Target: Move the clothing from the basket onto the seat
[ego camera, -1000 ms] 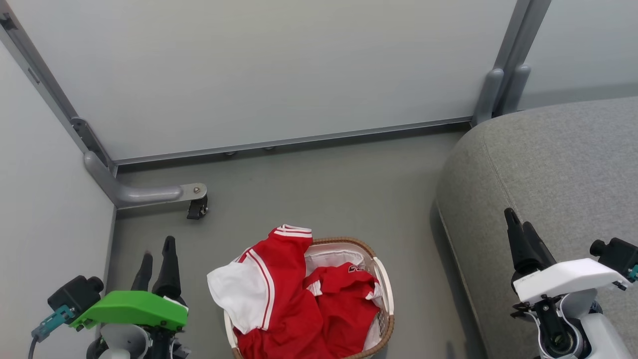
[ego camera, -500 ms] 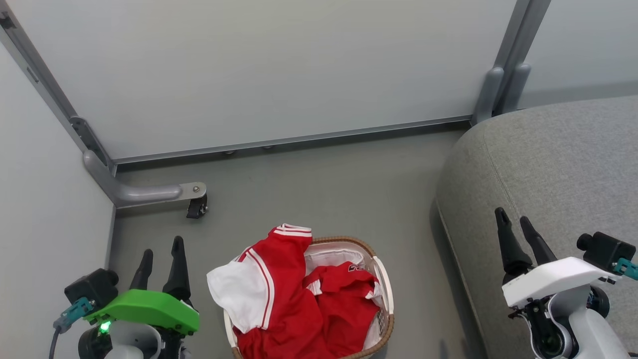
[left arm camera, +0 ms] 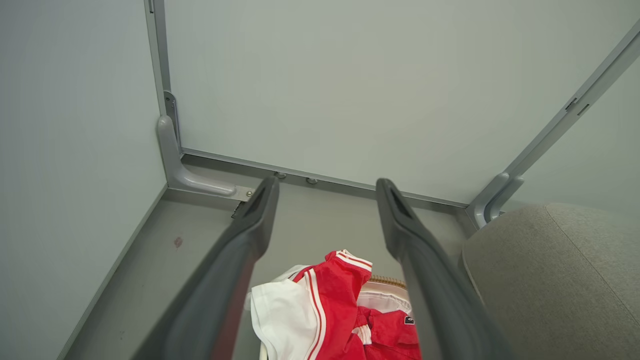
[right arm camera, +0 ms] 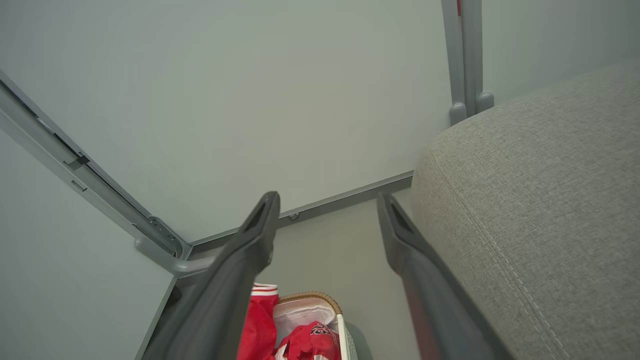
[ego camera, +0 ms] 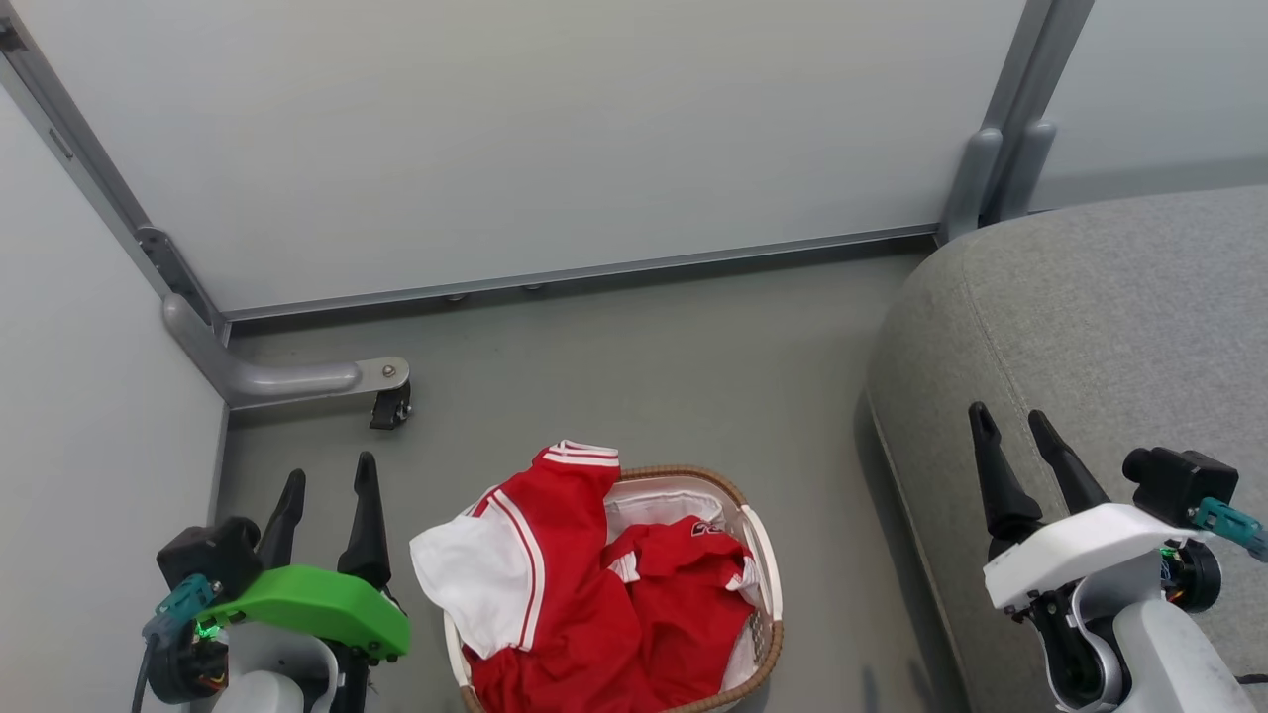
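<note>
Clothing (ego camera: pixel 594 614): both red pieces heaped in the basket (ego camera: pixel 765 564), none on the seat (ego camera: pixel 1100 327).
White-sleeved garment (ego camera: pixel 540 584): draped over the basket's left and far rim, striped cuff hanging out toward the wall panel (ego camera: pixel 555 139).
Jersey (ego camera: pixel 688 594): crumpled inside on the right, against the white liner (ego camera: pixel 654 510).
Basket: on the grey floor (ego camera: pixel 634 376), near the seat's rounded edge but apart from it.
Left gripper (ego camera: pixel 331 467): released, fingers spread, nothing between them; just left of the basket, close to the side wall.
Right gripper (ego camera: pixel 1007 413): released too, fingers parted and empty; over the seat's front edge.
Head view adds: green cover on the left wrist, white cover on the right, and the caster (ego camera: pixel 388 406) under the metal foot (ego camera: pixel 287 378), well beyond the left gripper.
Left wrist view adds: a small reddish mark (left arm camera: pixel 177 242) on the floor by the side wall; striped cuff framed between the two fingers.
Right wrist view adds: the seam line (right arm camera: pixel 500 260) stitched along the seat, and dark lettering (right arm camera: pixel 320 330) on the jersey's chest.
Against a second ago, left gripper: fingers then fully open, now still so; wrist shifted a little toward the basket.
Against a second ago, right gripper: fingers likewise still fully open; shifted slightly toward the basket.
Against a second ago, clothing and basket: same folds, same place; tiny upward drift of the whole head picture, so camera motion.
</note>
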